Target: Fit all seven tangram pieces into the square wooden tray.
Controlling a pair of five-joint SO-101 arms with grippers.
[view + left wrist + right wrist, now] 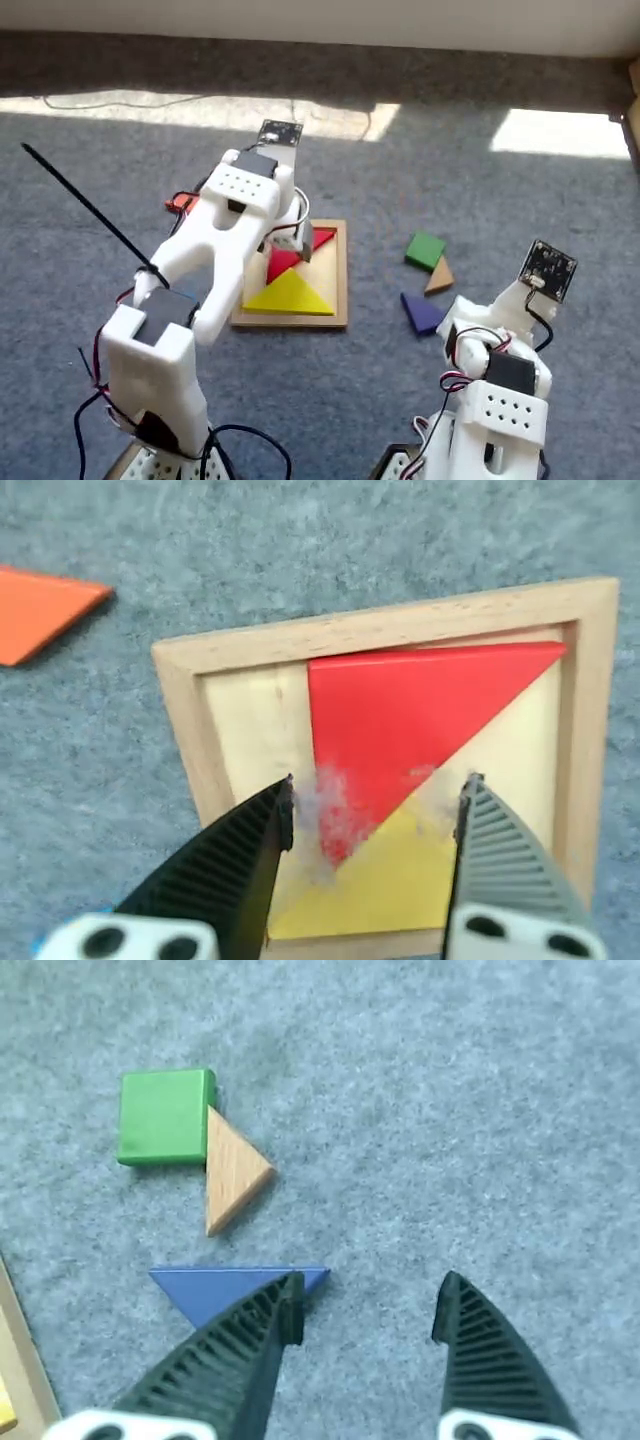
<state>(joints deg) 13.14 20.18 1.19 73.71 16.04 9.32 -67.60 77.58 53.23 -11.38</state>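
Tray [343, 272]: square, pale wood with a raised rim, flat on the grey carpet [330, 400]
Inside tray: red triangle [400, 715] meets yellow triangle [290, 296] along a slanted edge; bare wood beside them
Loose pieces: green square [163, 1117] touching wooden triangle [232, 1170], blue triangle [215, 1285] near them, all at 3 o'clock of the tray; orange piece [40, 610] at 10 o'clock
Left gripper [378, 795]: fingers spread wide over the red triangle, holding nothing
Right gripper [368, 1305]: fingers wide apart above carpet, just beside the blue triangle

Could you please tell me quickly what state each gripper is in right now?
Left gripper: open, above the red triangle.
Right gripper: open, empty, near the blue triangle.
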